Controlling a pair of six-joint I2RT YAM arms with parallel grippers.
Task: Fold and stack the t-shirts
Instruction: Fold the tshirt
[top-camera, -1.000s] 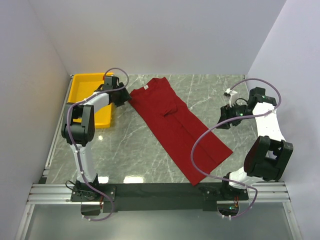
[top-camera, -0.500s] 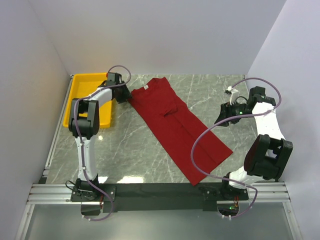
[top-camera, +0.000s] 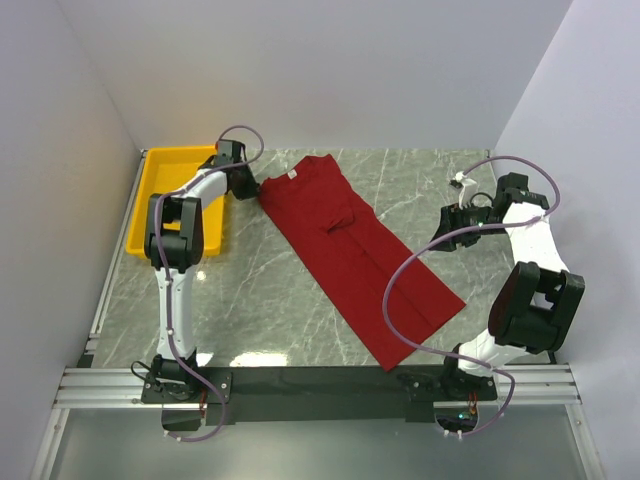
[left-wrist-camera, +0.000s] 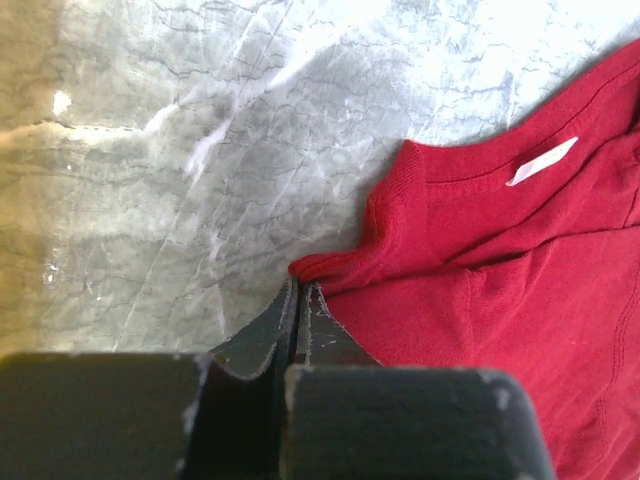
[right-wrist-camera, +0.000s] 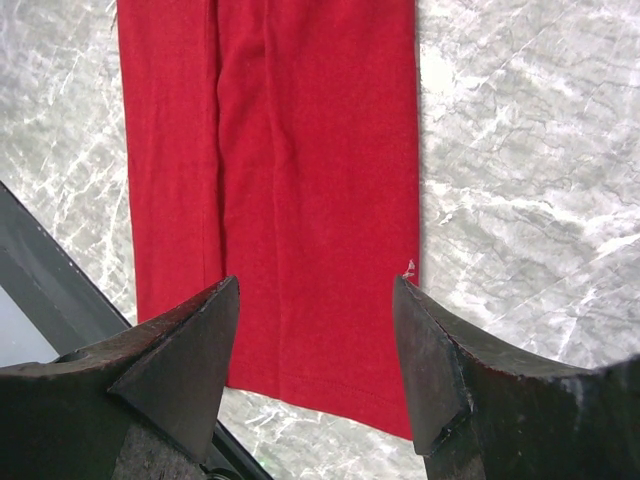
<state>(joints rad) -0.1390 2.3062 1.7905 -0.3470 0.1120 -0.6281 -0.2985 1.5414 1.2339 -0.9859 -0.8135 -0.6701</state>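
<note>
Dark red t-shirt (top-camera: 350, 250): judged soft, limp, light; grip corners | left end effector (left-wrist-camera: 300, 295): closed on shoulder corner | right end effector (right-wrist-camera: 315, 287): open above hem

Left arm (top-camera: 200, 188) reaching far, left fingers (left-wrist-camera: 268, 328) pressed together, right fingers (right-wrist-camera: 185, 365) spread apart.

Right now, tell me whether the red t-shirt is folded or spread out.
Partly folded: the t-shirt lies as a long narrow strip, sides folded inward.
</note>
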